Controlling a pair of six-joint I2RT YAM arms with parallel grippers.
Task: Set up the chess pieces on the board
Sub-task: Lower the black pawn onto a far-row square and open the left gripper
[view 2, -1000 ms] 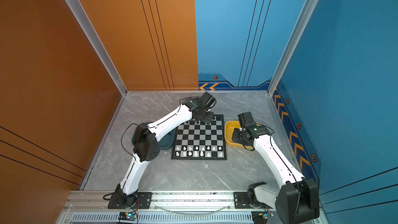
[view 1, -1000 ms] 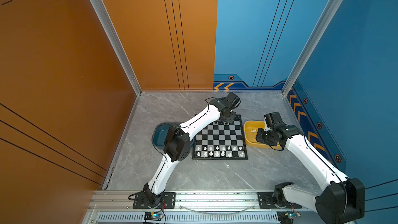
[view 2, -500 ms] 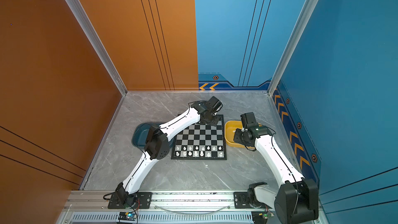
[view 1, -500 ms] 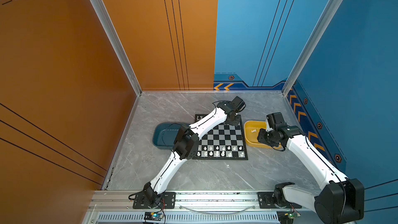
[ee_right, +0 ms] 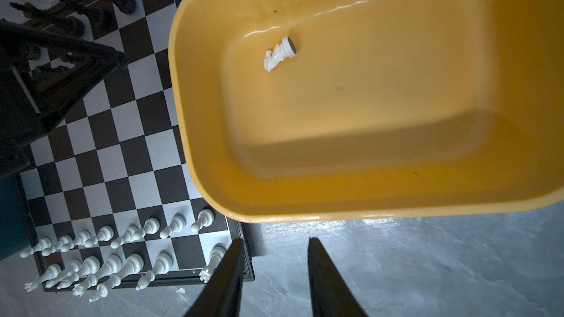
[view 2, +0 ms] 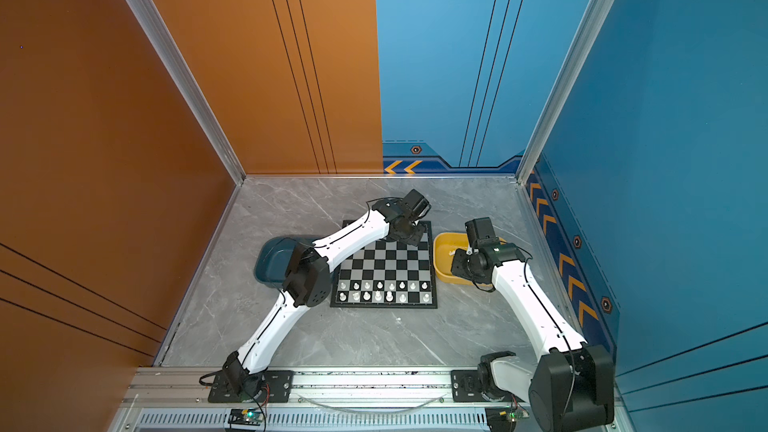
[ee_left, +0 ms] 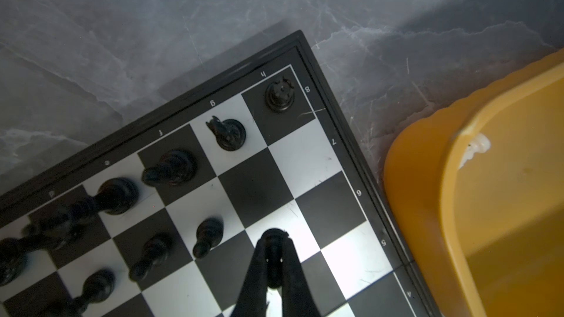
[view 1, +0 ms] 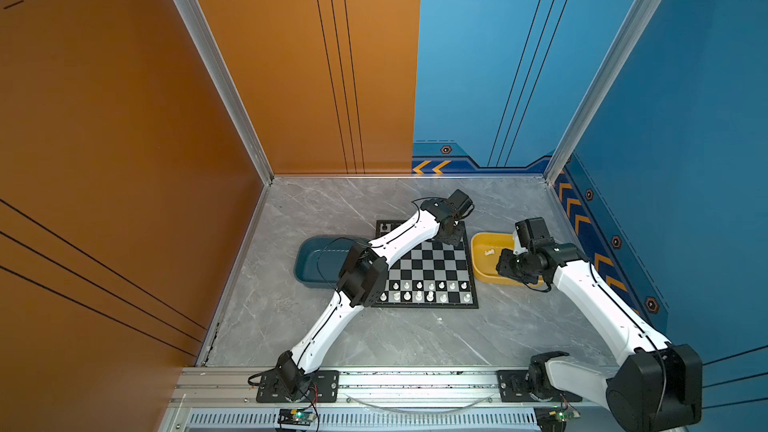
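1. The grey marbled worktop (view 1: 374,338) carries everything. The board (view 1: 436,261) lies flat near its middle, with a teal tray (view 1: 316,259) just beside the board's left edge and a yellow tray (view 1: 482,272) just beside its right edge.
2. The left gripper (ee_left: 274,257) reaches across to the board's far right corner. Its fingers are pinched tight on a black chessman (ee_left: 273,239) with a round head, held over a light square there. I cannot tell whether its base touches the square.
3. The right gripper (ee_right: 274,240) hangs with its jaws partly apart and nothing between them. It is over bare worktop, by the near rim of the yellow tray and the board's near right corner.
4. The white pieces (view 1: 424,290) stand in two rows along the board's near edge.
5. The black pieces (ee_left: 171,167) stand along the far edge. The left wrist view shows them plainly, while in both top views the left arm covers most of that edge.
6. A white knight (ee_right: 279,53) lies on its side in the yellow tray, towards the tray's far left corner. The right wrist view shows its shape, where in a top view the white knight (view 1: 489,252) is only a pale speck.
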